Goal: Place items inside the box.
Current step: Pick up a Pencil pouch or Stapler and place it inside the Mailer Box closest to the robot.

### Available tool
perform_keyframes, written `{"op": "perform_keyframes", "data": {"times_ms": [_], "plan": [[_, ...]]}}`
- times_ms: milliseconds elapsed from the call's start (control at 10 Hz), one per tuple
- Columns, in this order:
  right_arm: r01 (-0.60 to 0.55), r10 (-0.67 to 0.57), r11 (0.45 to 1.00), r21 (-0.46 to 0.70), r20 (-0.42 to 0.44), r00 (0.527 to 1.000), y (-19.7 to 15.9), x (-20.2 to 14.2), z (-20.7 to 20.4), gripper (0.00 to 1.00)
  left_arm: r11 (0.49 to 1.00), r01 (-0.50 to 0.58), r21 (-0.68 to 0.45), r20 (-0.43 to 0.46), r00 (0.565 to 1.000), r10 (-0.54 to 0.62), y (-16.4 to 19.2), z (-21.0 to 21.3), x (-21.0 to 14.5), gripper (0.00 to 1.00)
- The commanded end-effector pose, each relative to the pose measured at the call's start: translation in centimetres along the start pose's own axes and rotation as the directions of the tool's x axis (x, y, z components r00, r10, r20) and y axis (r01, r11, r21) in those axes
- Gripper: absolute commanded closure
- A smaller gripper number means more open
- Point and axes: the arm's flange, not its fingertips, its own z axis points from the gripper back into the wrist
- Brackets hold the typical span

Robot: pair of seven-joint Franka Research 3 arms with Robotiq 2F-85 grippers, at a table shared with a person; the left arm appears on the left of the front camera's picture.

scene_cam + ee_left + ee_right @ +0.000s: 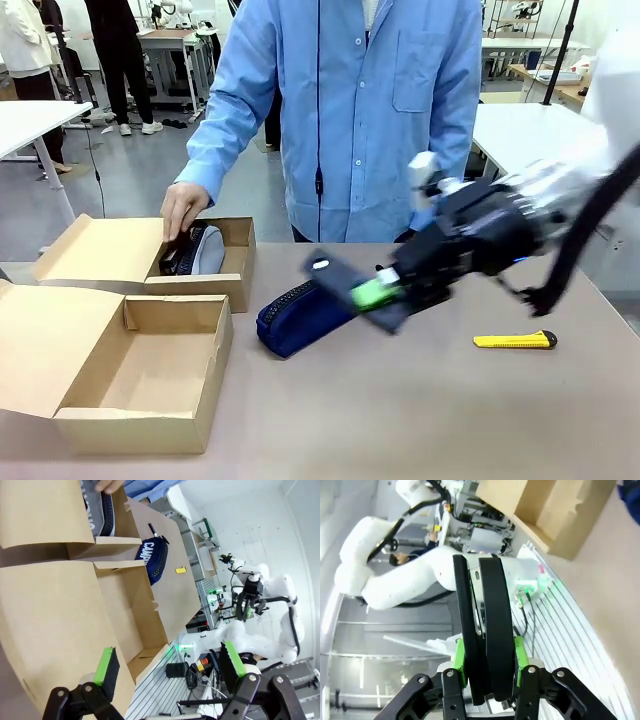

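1. Over the table's middle, the right gripper (pixel 372 293) held the black stapler (pixel 335 278) between its pads.
2. The left gripper (pixel 170 662) stood wide and empty.
3. The navy case (pixel 300 315) lay just left of the stapler, and the yellow knife (pixel 515 340) lay to the right.
4. Far left, a person's hand (pixel 183 208) touched the grey case (pixel 208 250) in the far box (pixel 200 290).

You are in a robot lab. You see a person in a long light blue work coat (pixel 340 110), plain white work tables (pixel 520 125) on a smooth grey floor (pixel 130 175), and black cables (pixel 192 677) beside a silver ribbed metal table edge (pixel 150 695).
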Motion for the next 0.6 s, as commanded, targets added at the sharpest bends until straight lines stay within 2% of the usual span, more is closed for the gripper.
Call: {"op": "perform_keyframes", "data": {"times_ms": [0,100,200,300,500], "plan": [[0.065,-0.061,0.996,-0.063,0.053,0.997,-0.8,5.0,-6.9,0.57,1.000,0.023,-0.019,0.018,1.000,-0.023,-0.1,0.0,0.1,0.00],[0.061,-0.053,0.993,-0.097,0.081,0.995,-0.9,6.0,-10.1,0.57,1.000,0.023,-0.019,0.018,1.000,-0.023,-0.1,0.0,0.1,0.00],[-0.016,0.032,0.988,-0.155,0.103,0.994,-1.0,6.3,-10.4,0.57,1.000,0.023,-0.019,0.018,1.000,-0.023,-0.1,0.0,0.1,0.00],[0.043,-0.042,0.997,-0.059,0.025,0.999,-0.4,2.5,-8.4,0.57,1.000,0.023,-0.019,0.018,1.000,-0.023,-0.1,0.0,0.1,0.00],[0.043,-0.042,0.997,-0.059,0.025,0.999,-0.4,2.5,-8.4,0.57,1.000,0.023,-0.019,0.018,1.000,-0.023,-0.1,0.0,0.1,0.00]]}}
